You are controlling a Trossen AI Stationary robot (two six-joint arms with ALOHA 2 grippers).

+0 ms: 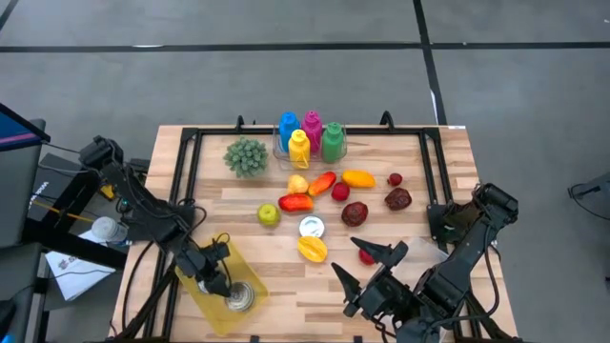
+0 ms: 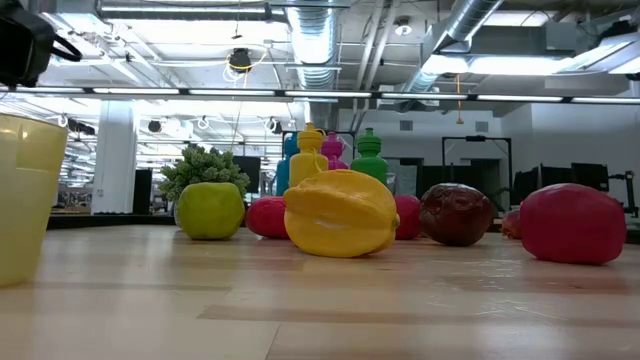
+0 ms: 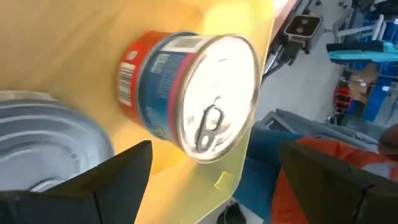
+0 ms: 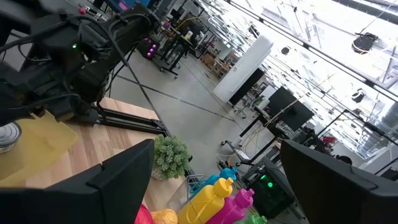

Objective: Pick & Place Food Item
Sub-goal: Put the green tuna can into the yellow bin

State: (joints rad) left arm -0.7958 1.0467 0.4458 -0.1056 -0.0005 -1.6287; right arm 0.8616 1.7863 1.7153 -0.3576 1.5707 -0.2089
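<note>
A yellow bin sits at the table's near left corner, its wall also showing in the low view. In it a tin can with a red and blue label stands upright, pull-tab lid toward my left wrist camera, beside a second can. My left gripper hovers open just above the bin, touching nothing. My right gripper is open above the near right of the table, beside a yellow starfruit.
Mid-table lie a green apple, a red pepper, a small white round tin, dark red fruits and an orange piece. Coloured bottles and a green plant stand near the far edge. A black frame borders the table.
</note>
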